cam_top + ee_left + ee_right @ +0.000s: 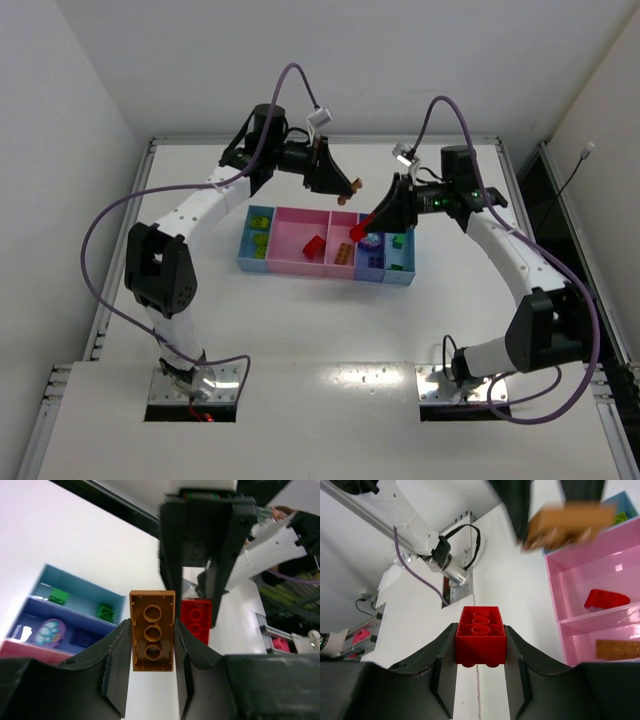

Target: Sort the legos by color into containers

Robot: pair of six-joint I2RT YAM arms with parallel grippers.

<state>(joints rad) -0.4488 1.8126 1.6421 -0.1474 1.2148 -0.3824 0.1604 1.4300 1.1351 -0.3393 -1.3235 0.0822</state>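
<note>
Now the containers sit partly sorted. Left to right they hold yellow-lime bricks, a red sloped brick, an orange plate, purple pieces and green bricks. Raised near the row, the left gripper clamps an orange brick and the right gripper a red block.

A robotics lab cell: white panel walls, white table, purple cabling.
</note>
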